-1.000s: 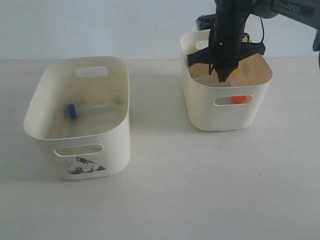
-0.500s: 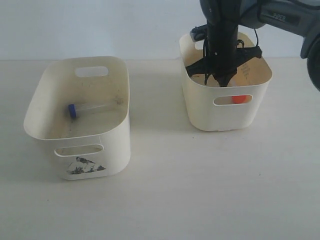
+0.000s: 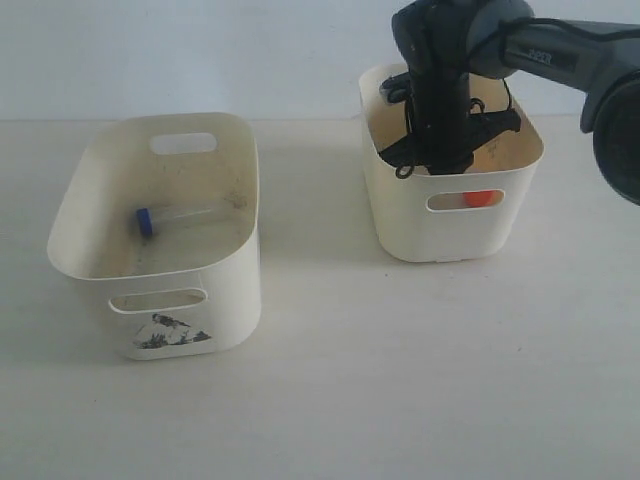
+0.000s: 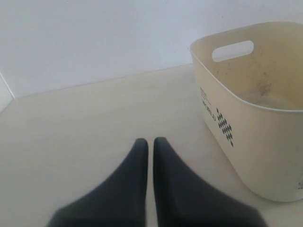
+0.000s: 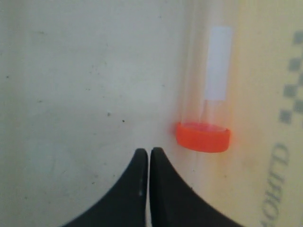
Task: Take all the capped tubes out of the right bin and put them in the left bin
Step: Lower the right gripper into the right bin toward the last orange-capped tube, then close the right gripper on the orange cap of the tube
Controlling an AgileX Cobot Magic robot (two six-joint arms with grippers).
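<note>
Orange-capped tube (image 5: 208, 80) lies just beside the right jaws, closed empty like the left jaws, so lowering them unopened in the upper-right bin (image 3: 400, 220) might push it away.

Pale matte table (image 3: 400, 380), seen carrying two upright cream bins set well apart. Right bin (image 3: 400, 220) found around the right gripper (image 5: 149, 152), walls enclosing its tips. Left bin (image 3: 228, 280), torn sticker on one wall, found near and ahead of the left gripper (image 4: 150, 142), not touching it.
</note>
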